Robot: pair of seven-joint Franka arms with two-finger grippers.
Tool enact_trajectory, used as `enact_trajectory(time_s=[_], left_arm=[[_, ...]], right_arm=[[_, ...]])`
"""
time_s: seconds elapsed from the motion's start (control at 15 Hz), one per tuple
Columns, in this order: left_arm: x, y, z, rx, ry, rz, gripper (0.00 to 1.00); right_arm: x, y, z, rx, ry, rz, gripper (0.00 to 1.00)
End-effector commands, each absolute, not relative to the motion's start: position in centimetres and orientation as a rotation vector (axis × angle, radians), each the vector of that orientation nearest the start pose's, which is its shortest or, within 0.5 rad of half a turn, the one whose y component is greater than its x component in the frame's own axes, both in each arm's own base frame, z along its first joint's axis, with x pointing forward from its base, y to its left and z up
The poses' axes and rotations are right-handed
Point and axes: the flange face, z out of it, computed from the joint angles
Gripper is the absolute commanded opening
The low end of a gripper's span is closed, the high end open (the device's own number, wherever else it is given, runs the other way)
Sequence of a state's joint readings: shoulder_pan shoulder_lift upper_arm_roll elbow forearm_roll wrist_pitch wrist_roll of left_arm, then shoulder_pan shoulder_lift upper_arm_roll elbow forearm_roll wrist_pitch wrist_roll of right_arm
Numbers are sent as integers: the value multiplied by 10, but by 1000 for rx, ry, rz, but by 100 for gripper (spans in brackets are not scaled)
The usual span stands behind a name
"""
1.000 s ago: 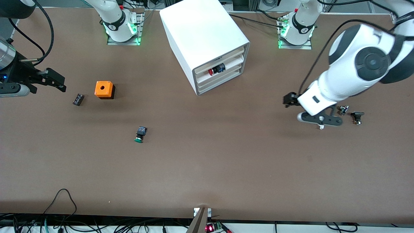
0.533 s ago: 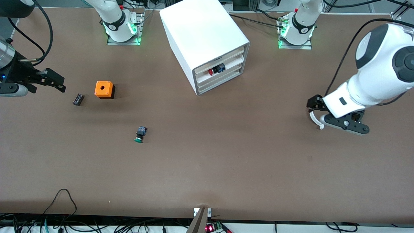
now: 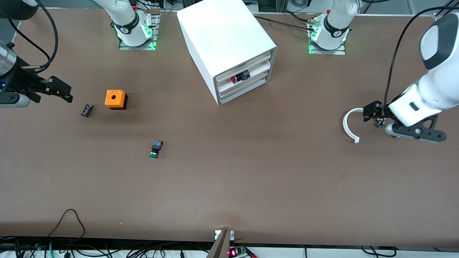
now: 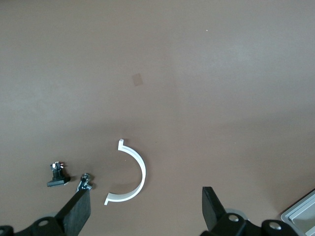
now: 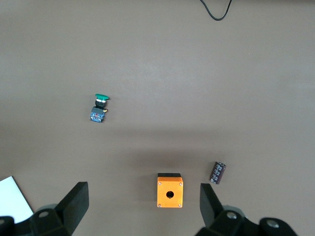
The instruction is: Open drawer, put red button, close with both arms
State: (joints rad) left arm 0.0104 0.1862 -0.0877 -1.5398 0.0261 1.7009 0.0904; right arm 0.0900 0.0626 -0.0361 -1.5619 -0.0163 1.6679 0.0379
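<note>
Brown table [image 3: 229, 186] | red button [image 3: 235, 79] in drawer [image 3: 247, 77] | left hand [image 4: 145, 214], right hand [image 5: 142, 209] spread wide, empty

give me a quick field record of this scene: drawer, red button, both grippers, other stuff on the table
drawer: second from top in the cabinet, looks slightly open
red button: lying in that drawer
left gripper: open, over the table by a white curved piece
right gripper: open, waiting above the orange box
green button: on the table, nearer the camera
</note>
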Motion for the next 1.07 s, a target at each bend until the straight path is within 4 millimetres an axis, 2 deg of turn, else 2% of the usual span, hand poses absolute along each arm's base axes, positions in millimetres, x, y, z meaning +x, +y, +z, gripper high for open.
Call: enact_trajectory(time_s=[0.0,0.2,0.53,0.73,1.0], left_arm=[[582,-25,549,-3160,230,-58,100],[564,-23,554,-3119,230,-91,100],[567,-15,551,-3116,198,-45,100],[566,-17,552,-3125,101,-38,100],[565,-18,552,-3125,89,-24,100]], right_arm=[[583,31,607,-3155,-9,-64,100],[583,31,607,-3155,-11,-64,100],[583,31,607,-3155,-9,-64,100],[583,31,607,-3157,-6,-64,100],[583,31,606,-3157,8,-62,100]])
